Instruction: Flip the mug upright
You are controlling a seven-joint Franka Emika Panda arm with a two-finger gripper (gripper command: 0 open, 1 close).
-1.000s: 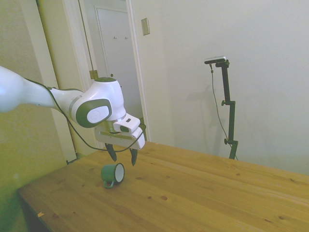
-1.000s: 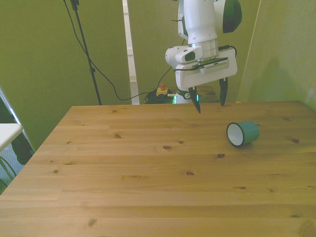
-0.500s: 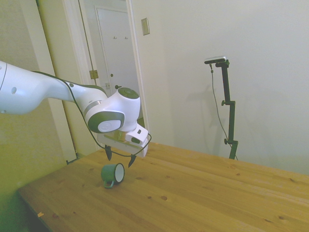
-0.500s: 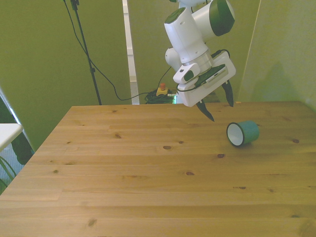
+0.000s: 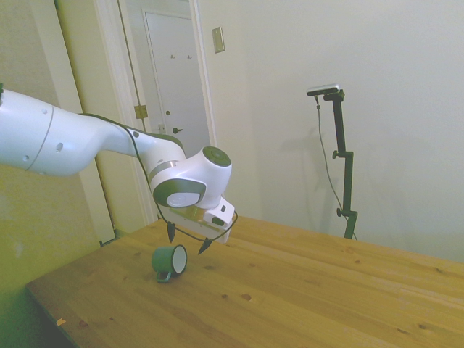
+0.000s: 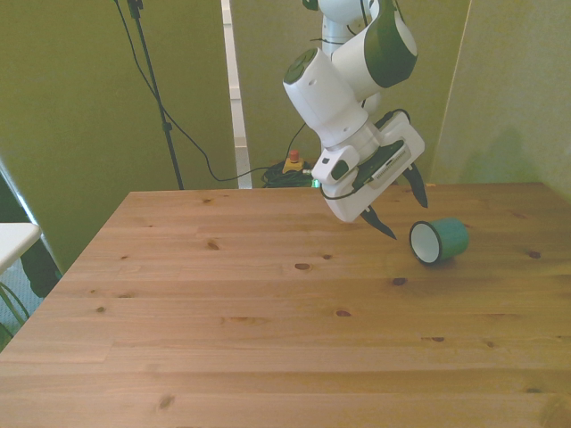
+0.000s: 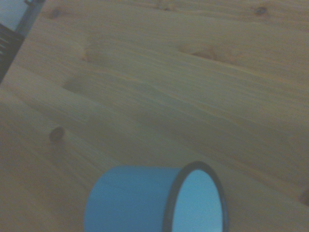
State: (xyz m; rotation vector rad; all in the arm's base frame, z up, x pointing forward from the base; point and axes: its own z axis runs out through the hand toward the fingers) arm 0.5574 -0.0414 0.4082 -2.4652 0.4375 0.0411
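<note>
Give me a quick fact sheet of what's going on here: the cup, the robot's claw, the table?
mug: green-teal, lying on its side on the table, pale inside facing the front camera
mug handle: rests against the tabletop in the side view
gripper: tilted, above the table, just to the front view's left of the mug
fingers: open, not touching the mug
table: wooden, knotty planks
task status: mug not yet upright

Knotty wooden table [image 6: 268,303], smooth enamel-like mug [image 6: 440,241], glossy white arm [image 6: 343,80]
</note>
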